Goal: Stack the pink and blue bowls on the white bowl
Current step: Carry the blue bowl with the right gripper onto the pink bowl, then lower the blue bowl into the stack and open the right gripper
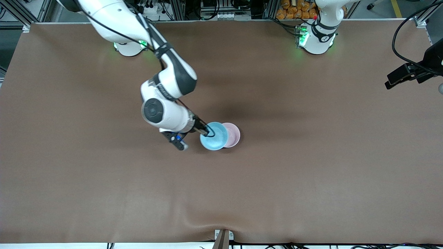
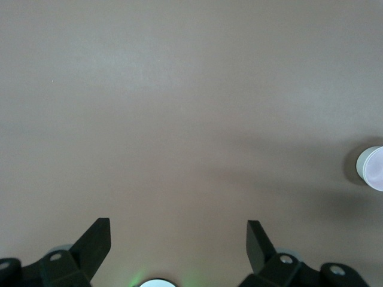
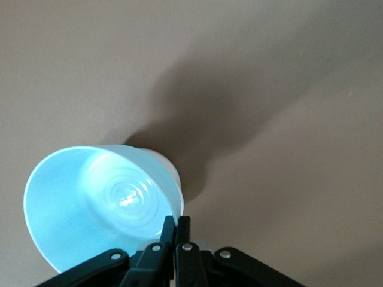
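My right gripper (image 1: 208,131) is shut on the rim of the light blue bowl (image 1: 214,136) and holds it tilted, partly over the pink bowl (image 1: 234,134) in the middle of the table. In the right wrist view the fingertips (image 3: 176,222) pinch the blue bowl's (image 3: 90,197) rim, and the pink bowl is mostly hidden behind it. The white bowl does not show as a separate thing. My left gripper (image 1: 403,74) waits open and empty over the left arm's end of the table; its fingers stand wide apart (image 2: 176,230).
The brown table (image 1: 311,173) is bare around the bowls. A pale pinkish bowl (image 2: 372,167) shows at the edge of the left wrist view. The arm bases (image 1: 316,38) stand at the table's edge farthest from the front camera.
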Controlling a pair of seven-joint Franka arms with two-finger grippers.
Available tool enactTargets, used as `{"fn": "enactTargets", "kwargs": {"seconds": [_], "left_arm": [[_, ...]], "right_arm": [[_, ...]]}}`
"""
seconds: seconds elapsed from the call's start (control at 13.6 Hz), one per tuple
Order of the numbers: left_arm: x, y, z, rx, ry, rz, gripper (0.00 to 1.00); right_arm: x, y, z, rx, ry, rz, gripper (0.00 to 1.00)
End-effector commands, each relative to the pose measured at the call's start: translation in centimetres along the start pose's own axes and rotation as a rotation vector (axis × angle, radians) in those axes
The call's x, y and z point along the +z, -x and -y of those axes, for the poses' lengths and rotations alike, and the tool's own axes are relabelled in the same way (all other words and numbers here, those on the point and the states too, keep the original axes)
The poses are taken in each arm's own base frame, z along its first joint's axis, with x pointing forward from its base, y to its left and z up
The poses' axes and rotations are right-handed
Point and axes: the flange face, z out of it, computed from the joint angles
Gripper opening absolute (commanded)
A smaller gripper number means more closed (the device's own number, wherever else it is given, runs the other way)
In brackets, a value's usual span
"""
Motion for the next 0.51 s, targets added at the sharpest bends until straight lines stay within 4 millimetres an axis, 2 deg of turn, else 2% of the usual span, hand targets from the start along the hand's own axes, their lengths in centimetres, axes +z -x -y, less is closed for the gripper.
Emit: {"fn": "enactTargets", "kwargs": {"seconds": [0.0,0.07,0.15,0.44], "left_arm": [[0.3,-0.1,0.4,0.008,0.003,-0.020,1.00],[0.6,-0.2,0.4,0.007,0.002,-0.017,1.00],[0.7,-0.1,0.6,0.003,0.000,-0.015,1.00],[1.5,0.0,0.4,0.008,-0.004,0.004,1.00]], "right_arm": [[0.9,1.1,0.8,0.032,-0.035,-0.004,0.00],[2.4,2.1,1.0,0.018,-0.032,-0.008,0.00],[3.2,2.6,1.1,0.010,-0.037,-0.013,0.00],[4.3,3.5,1.2,-0.004,-0.035,-0.017,0.00]]}}
